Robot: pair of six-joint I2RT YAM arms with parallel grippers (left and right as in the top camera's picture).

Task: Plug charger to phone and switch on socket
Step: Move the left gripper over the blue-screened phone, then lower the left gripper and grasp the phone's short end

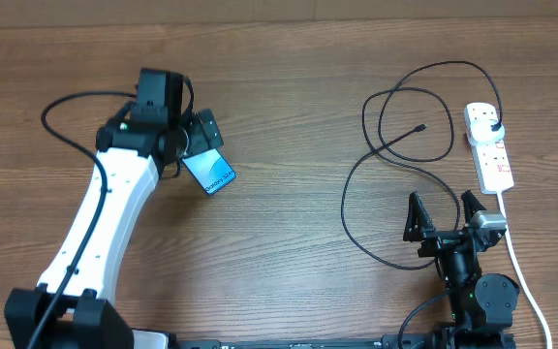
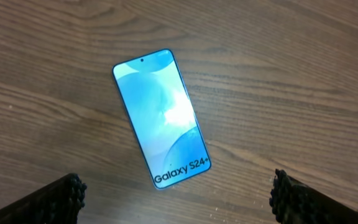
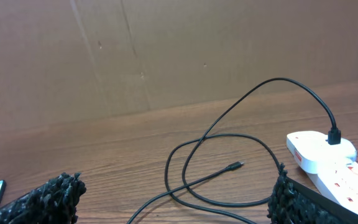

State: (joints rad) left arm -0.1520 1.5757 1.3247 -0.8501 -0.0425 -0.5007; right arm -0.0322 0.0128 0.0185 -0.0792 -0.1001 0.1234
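Observation:
The phone (image 1: pixel 211 172) lies flat on the wooden table, light blue screen up, under my left gripper (image 1: pixel 194 136); in the left wrist view the phone (image 2: pixel 163 117) sits between and ahead of the open, empty fingers (image 2: pixel 178 199). The charger, a thin black cable (image 1: pixel 395 155), lies in loose loops at the right, its connector tip (image 1: pixel 422 127) free on the table and its plug head (image 1: pixel 494 127) in the white power strip (image 1: pixel 490 147). My right gripper (image 1: pixel 446 213) is open and empty near the front edge, short of the cable loops (image 3: pixel 222 180) and connector tip (image 3: pixel 235 165).
The strip's thick white cord (image 1: pixel 521 271) runs down past my right arm to the front edge. The power strip (image 3: pixel 328 162) lies just beyond my right finger. A brown cardboard wall (image 3: pixel 166 56) stands behind the table.

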